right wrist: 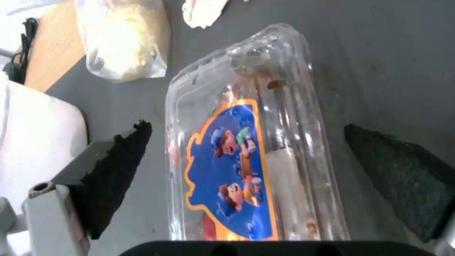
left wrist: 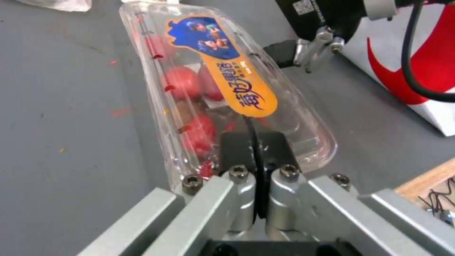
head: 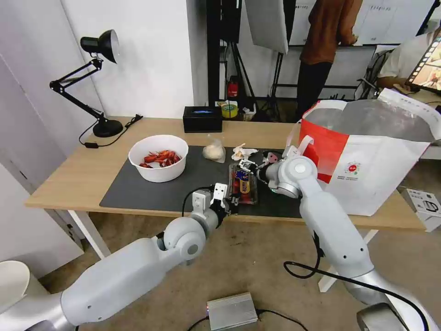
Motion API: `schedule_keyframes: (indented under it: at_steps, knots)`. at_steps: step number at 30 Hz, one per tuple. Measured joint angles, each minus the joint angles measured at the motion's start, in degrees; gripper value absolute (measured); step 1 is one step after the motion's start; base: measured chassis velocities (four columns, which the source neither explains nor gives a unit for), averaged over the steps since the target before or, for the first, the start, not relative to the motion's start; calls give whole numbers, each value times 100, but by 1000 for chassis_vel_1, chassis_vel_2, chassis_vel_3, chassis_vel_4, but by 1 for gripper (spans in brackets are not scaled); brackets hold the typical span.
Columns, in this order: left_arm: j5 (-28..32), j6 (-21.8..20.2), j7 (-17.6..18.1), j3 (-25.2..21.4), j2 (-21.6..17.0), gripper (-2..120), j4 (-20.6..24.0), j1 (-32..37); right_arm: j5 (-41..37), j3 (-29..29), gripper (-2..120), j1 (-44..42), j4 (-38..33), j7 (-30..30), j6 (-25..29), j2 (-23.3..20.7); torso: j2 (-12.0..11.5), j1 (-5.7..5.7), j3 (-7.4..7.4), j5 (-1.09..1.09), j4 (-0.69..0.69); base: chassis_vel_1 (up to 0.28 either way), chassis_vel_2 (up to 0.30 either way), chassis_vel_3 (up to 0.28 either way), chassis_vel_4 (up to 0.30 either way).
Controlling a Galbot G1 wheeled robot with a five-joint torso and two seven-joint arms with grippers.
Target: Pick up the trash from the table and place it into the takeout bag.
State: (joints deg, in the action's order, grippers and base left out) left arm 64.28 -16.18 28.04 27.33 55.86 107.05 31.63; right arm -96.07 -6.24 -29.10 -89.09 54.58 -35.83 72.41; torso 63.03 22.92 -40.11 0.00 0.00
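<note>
while both arms reach over the table (head: 82,177):
clamshell box (head: 243,184): flat on the dark mat (head: 151,191), near the front edge, beside the takeout bag (head: 367,161).
left gripper (head: 229,200): pinched together on the box's near end.
right gripper (right wrist: 246,167): fingers (right wrist: 118,167) spread apart, straddling the box's far end, not touching.
bowl of shells (head: 158,157): on the mat's left part.
small bag (head: 214,151), tissue (head: 243,151): beyond the box.

Left tool (head: 229,202) pinched; right tool (head: 250,168) spread.
</note>
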Motion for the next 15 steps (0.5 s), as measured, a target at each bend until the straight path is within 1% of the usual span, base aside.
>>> schedule_keyframes:
  at_steps: [7,15]
  knots:
    - [3,5,8,-14,-22,0,19,20,24,40,100,98,157,15,-63,123,0,0,0,0,0,0,0,0,0]
    - [2,9,10,-26,-2,0,19,55,107,39,100,82,220,2,-76,151,0,-1,1,1,1,0,0,0,0]
